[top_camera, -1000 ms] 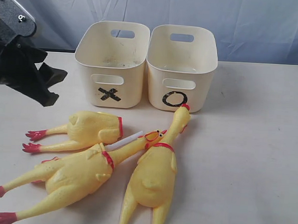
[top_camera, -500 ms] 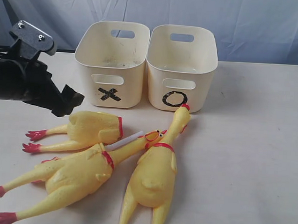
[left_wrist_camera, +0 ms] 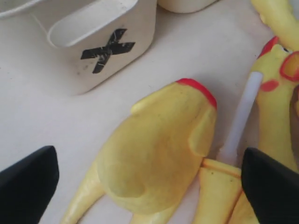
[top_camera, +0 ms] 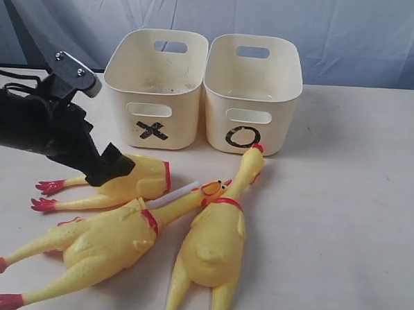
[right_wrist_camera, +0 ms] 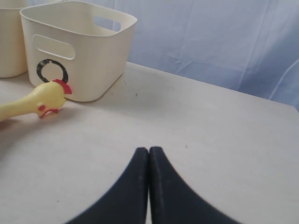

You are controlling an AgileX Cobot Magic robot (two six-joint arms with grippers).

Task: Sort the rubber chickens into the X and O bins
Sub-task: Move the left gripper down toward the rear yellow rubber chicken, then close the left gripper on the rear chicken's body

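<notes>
Headless chicken body (left_wrist_camera: 159,144) directly beneath left claw (left_wrist_camera: 148,158) (fingers (left_wrist_camera: 28,186) wide apart)

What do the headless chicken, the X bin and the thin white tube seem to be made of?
Headless chicken: probably soft rubber or vinyl; smooth, faintly shiny yellow skin with moulded wing shapes.
X bin: seemingly hard plastic; matte cream walls, rounded moulded corners, cut-out handles.
White tube: perhaps plastic; thin, straight, plain white, too small to be sure.
</notes>
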